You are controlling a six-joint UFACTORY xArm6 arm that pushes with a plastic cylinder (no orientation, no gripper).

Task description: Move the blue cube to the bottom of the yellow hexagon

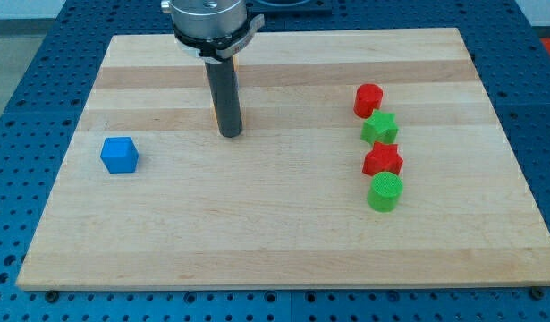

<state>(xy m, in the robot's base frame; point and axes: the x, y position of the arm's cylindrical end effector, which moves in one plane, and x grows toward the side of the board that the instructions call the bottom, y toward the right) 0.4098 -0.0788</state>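
Note:
The blue cube sits on the wooden board at the view's left. My tip rests on the board to the right of the cube and slightly higher, well apart from it. A thin yellow-orange sliver shows at the rod's left edge. It may be the yellow hexagon, mostly hidden behind the rod.
At the view's right, a column of blocks runs from top to bottom: a red cylinder, a green star, a red star and a green cylinder. The arm's flange hangs over the board's top edge.

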